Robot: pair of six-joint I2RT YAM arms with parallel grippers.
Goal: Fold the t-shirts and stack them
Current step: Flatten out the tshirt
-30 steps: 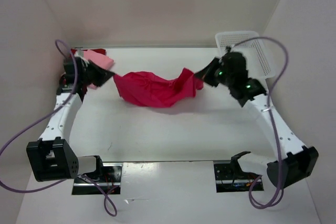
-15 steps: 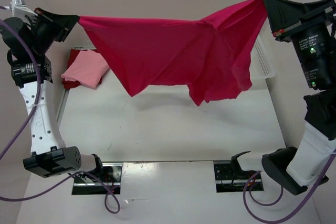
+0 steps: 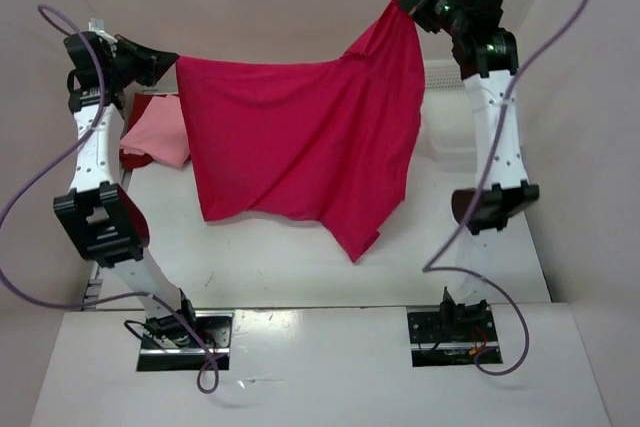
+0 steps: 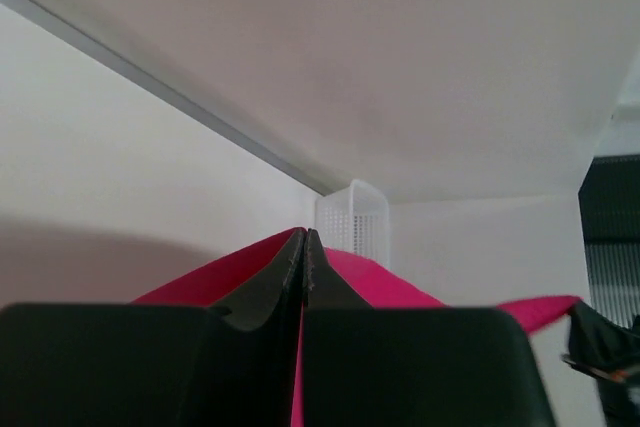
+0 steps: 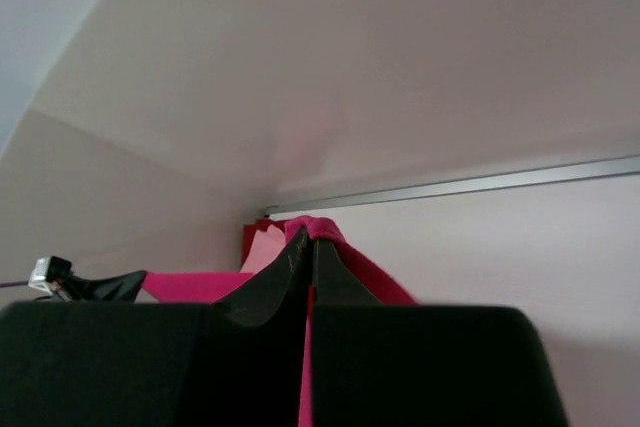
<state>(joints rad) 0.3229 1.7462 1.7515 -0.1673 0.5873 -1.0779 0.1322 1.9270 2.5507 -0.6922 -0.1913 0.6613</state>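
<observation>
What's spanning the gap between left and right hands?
The crimson t-shirt, pinched by the left hand and right hand, hangs spread between them; top view shows it.

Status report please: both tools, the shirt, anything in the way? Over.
Left tool and right tool both shut on bright crimson-magenta cloth t-shirt. Shirt hangs spread between them. Light pink cloth t-shirt on dark red t-shirt, far left; not blocking.

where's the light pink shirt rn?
Top view: light pink shirt lies far left on the table, atop the dark red shirt, left of the hanging crimson shirt.
</observation>
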